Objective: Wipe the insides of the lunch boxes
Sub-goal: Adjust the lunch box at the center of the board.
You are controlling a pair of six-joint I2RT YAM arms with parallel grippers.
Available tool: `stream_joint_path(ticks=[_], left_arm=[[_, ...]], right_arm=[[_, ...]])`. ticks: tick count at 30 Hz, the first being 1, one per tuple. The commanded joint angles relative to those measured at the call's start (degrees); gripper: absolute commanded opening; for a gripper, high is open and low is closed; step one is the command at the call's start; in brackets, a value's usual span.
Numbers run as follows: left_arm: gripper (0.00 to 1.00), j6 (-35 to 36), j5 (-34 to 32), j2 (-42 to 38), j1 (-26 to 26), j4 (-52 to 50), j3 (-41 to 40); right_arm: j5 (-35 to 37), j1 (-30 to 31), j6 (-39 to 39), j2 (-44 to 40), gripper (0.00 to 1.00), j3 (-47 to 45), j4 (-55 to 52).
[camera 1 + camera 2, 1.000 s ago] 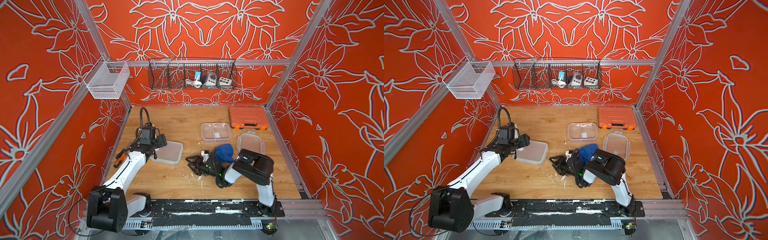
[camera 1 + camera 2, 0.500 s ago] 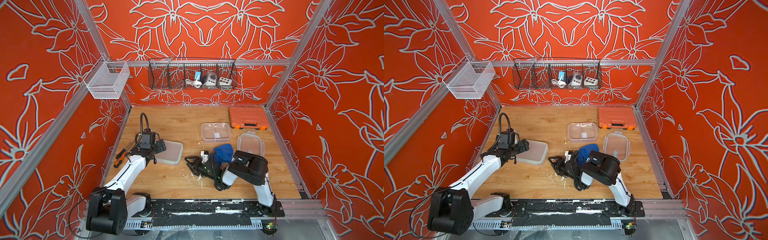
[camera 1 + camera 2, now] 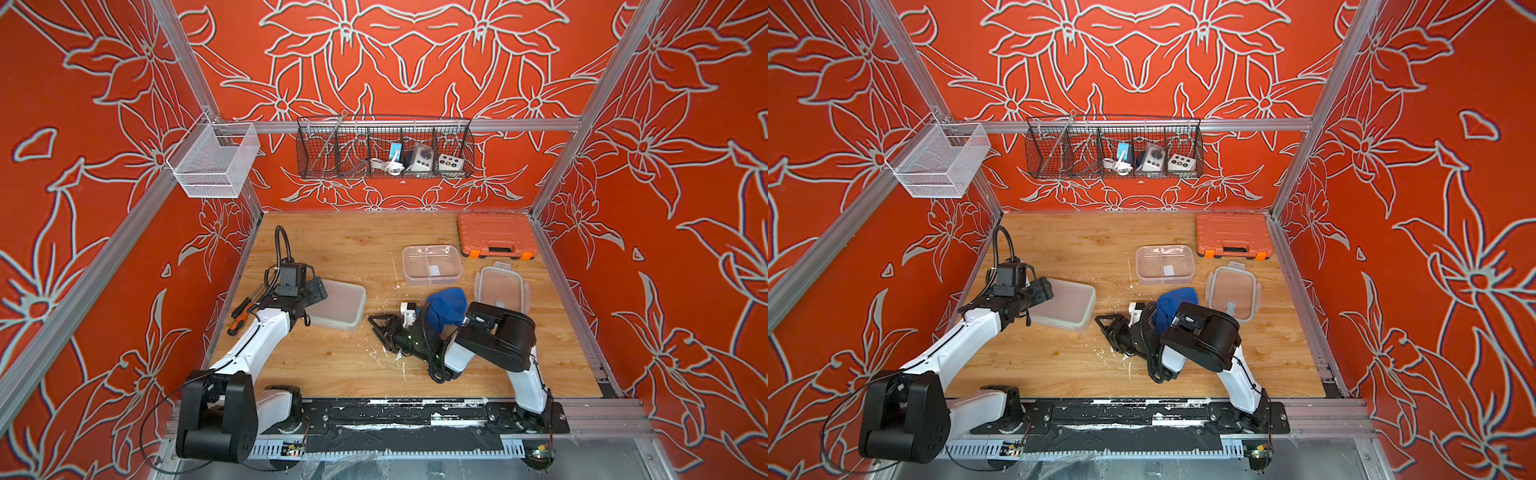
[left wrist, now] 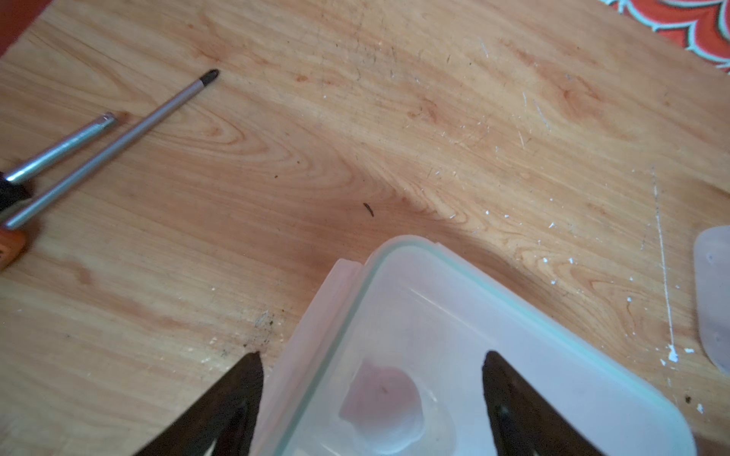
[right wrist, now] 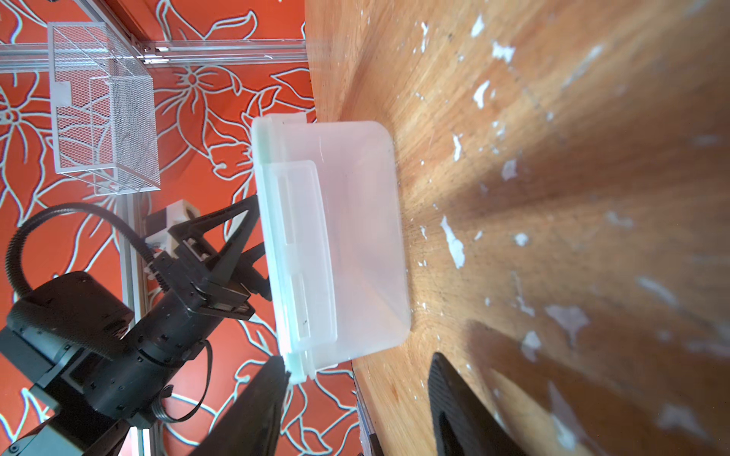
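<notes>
Over the last second the right hand had crept a little nearer the lidded lunch box. The left hand had shifted only slightly at that box's end, and the box itself had not moved. The left hand was released, jaws spread wide, one finger outside the end flap and the other above the lid, grasping nothing. The right hand lay low over the bench, also released and empty. One of its fingertips was just beside the lid's corner; whether it touched I could not tell. The blue cloth sat behind that wrist, in neither hand. The divided lunch box stood open further back, with a loose lid beside it.

The step seemed to be getting this lid off. To do it well, I judged, the left hand should pinch only the flap and lever it up while the right steadied the far end, since so light a box would slide. The white label in the divided box showed no legible writing, nor did the orange tool case
</notes>
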Motion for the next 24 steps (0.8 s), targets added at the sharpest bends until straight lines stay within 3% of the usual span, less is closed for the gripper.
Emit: stream_joint_path(ticks=[1, 15, 24], left_arm=[[0.84, -1.2, 1.7, 0.6, 0.1, 0.4, 0.0], [0.8, -6.1, 9.8, -4.9, 0.0, 2.0, -4.7], [0.79, -8.5, 10.8, -10.4, -3.0, 0.4, -6.2]], right_arm=[[0.4, 0.2, -1.3, 0.4, 0.6, -0.4, 1.7], [1.2, 0.3, -1.8, -0.3, 0.6, -2.4, 1.9], [4.3, 0.1, -2.5, -2.5, 0.6, -3.3, 1.9]])
